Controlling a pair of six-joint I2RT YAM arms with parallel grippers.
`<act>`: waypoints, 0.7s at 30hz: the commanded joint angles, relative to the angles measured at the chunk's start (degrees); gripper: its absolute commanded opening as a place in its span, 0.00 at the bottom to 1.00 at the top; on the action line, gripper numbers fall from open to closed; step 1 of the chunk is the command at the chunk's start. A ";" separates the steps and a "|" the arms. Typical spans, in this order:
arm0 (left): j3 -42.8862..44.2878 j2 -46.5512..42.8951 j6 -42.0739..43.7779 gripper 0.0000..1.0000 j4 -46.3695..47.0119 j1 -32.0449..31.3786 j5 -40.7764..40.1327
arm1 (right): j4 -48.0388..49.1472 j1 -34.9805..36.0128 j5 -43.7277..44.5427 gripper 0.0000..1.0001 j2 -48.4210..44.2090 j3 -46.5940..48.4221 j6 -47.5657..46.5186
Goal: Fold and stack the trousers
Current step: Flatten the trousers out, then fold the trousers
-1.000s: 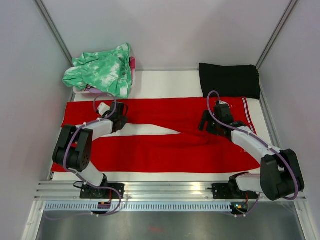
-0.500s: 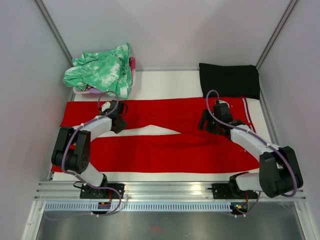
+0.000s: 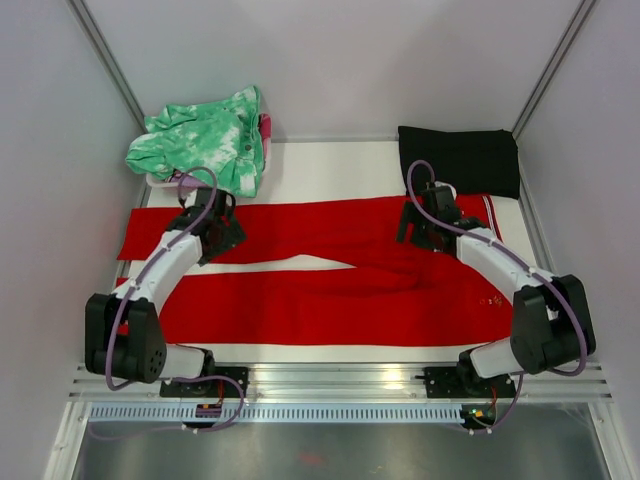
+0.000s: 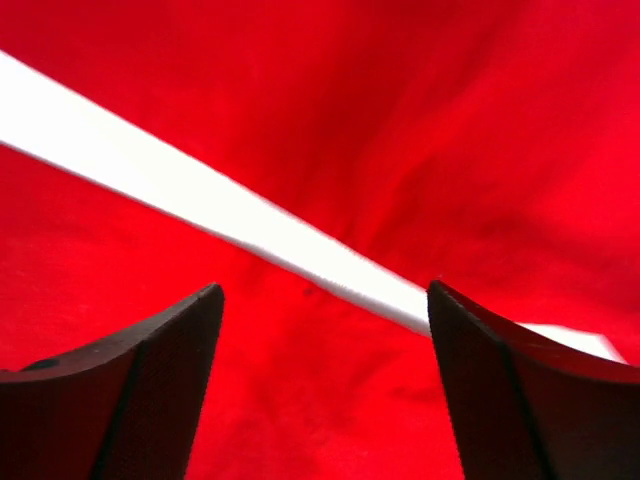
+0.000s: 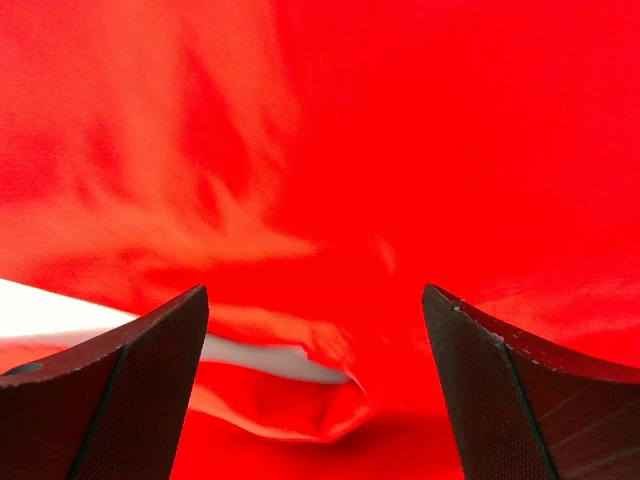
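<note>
Both pairs of jaws gape over the trousers [image 3: 330, 300] — a shallow pinch could catch one layer and skew the fold.

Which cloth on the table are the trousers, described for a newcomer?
On the white table, look across the middle. The trousers lie spread flat there. Unlike the black cloth and mottled green garment behind, they are bright red.

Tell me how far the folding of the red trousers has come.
Done: the bright red fabric trousers lie spread flat on the white table. In hand: the left tool and right tool hover open over its far side. Left: every fold and the stacking.
</note>
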 commanded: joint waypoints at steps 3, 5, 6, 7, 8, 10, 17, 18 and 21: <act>3.84 -7.82 -2.58 0.92 -8.78 9.37 3.28 | -7.74 -4.90 6.65 0.98 1.59 9.83 4.39; -0.46 -11.62 -3.90 0.92 -7.65 15.17 10.53 | -8.19 -10.18 2.81 0.98 -2.62 6.77 8.59; -1.96 -14.33 -3.99 0.92 -5.99 20.86 13.37 | -7.93 -16.82 0.70 0.98 -4.55 5.19 10.01; -4.06 -15.06 -3.91 0.93 -5.54 22.92 15.75 | -9.06 -20.98 -0.97 0.98 -7.61 2.04 11.59; -4.61 -15.41 -3.47 0.93 -5.36 24.59 19.42 | -10.20 -24.41 -0.73 0.98 -8.95 0.79 13.69; -5.14 -15.50 -1.98 0.94 -5.53 25.75 20.08 | -15.27 -32.86 1.46 0.98 -11.84 -2.10 14.94; -5.32 -16.20 0.93 0.95 -5.18 25.84 21.83 | -21.98 -49.47 13.32 0.98 -23.54 -10.72 21.79; -4.88 -16.12 1.45 0.95 -5.01 25.84 22.96 | -23.20 -50.54 13.42 0.98 -25.29 -12.30 23.02; -4.52 -15.94 2.33 0.96 -5.27 25.84 23.59 | -21.55 -51.96 11.23 0.98 -27.50 -15.30 22.76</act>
